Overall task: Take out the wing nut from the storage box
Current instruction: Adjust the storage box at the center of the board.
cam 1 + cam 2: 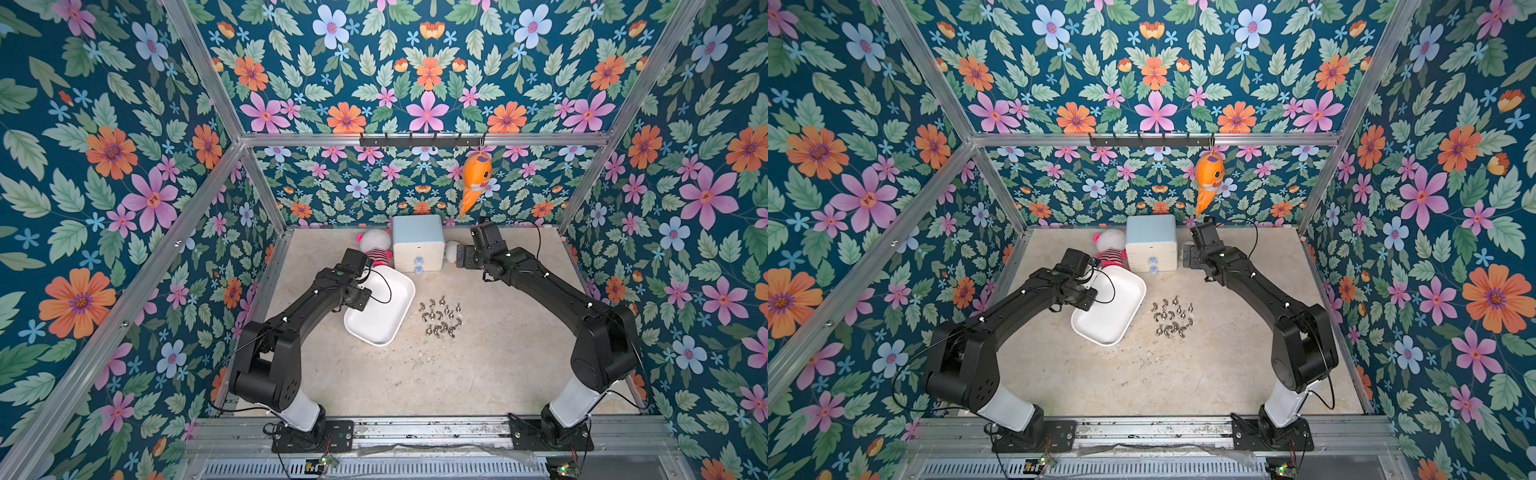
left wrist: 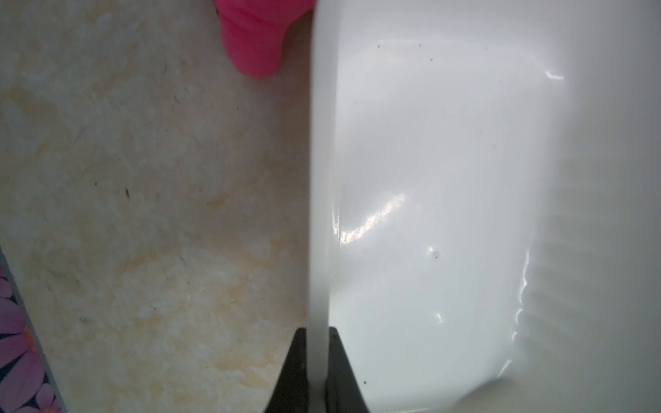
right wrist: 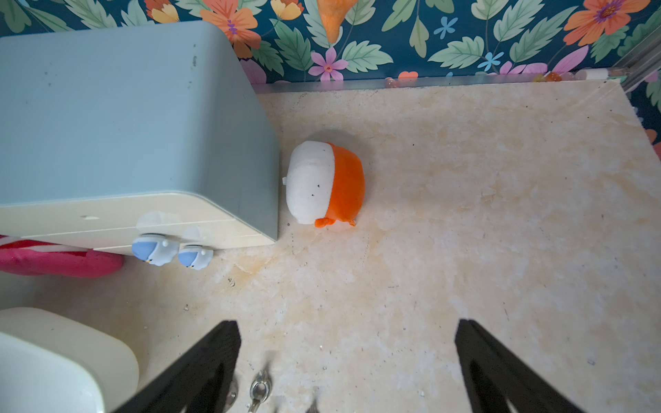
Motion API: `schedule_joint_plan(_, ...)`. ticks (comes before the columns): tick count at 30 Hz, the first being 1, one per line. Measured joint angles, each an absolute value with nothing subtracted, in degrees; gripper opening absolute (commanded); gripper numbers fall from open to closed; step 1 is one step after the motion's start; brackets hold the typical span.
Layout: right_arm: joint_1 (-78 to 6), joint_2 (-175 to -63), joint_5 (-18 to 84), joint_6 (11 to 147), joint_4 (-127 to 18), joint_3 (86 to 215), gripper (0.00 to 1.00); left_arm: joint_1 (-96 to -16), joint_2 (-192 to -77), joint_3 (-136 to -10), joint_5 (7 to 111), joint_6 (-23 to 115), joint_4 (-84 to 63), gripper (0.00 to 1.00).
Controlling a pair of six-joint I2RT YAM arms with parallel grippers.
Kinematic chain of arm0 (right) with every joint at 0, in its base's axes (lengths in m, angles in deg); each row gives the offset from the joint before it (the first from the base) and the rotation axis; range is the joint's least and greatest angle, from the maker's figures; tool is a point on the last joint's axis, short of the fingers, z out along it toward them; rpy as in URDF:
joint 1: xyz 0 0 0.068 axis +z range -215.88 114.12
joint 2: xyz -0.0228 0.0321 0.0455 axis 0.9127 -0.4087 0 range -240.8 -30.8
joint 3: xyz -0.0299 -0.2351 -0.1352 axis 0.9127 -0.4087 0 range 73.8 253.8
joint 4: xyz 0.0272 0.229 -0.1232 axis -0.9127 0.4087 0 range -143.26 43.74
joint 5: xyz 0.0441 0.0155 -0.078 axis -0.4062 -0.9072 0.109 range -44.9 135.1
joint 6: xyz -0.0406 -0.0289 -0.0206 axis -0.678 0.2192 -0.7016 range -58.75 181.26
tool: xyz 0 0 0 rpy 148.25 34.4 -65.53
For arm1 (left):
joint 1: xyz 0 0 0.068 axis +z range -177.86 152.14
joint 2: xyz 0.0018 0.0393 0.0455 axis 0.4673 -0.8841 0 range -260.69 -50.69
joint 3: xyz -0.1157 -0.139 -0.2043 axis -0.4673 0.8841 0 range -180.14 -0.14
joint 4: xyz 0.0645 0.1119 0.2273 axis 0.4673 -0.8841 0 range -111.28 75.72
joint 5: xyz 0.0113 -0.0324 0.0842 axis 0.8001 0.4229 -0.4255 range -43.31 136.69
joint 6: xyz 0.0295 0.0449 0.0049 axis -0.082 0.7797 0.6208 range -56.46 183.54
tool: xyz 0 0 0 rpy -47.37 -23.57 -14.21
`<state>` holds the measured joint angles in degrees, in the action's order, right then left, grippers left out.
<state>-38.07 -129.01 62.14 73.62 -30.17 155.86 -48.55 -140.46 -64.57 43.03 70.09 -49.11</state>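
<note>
So the left pincer [image 2: 316,330] is pinched down on the rim of the storage box [image 1: 384,318], one finger on the outside of the wall and one inside. The box sits left of the middle of the surface [image 1: 457,374], with its long axis running from the near edge toward the far edge and leaning a bit right. From what I can see the inside is bare, though the left arm hides one corner. The wing nuts [image 1: 444,318] are all heaped on the surface just off the box's right long side, so they're across the box from the left pincer. The right pincer [image 3: 347,323] is spread wide with nothing in it, up by the drawer cabinet [image 1: 417,235] at the far edge. The heap lies toward the near edge from it, and I'd guess that arm has the cleaner shot at the nuts.
</note>
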Motion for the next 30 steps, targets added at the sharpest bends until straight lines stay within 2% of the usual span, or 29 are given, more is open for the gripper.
schedule_joint_plan(11, -37.1, -129.5, 62.3, 73.6, -28.7, 157.8, 0.99, -48.5, -132.3, -56.9, 42.0, 45.9, -45.6, 0.0)
schedule_joint_plan(19, -36.6, -130.0, 62.8, 73.6, -28.4, 158.4, 0.99, -48.6, -135.3, -57.1, 43.9, 41.1, -44.7, 0.02)
schedule_joint_plan(30, -36.6, -129.0, 63.7, 73.6, -28.6, 157.4, 0.99, -48.6, -139.8, -58.6, 48.5, 41.0, -45.2, 0.2)
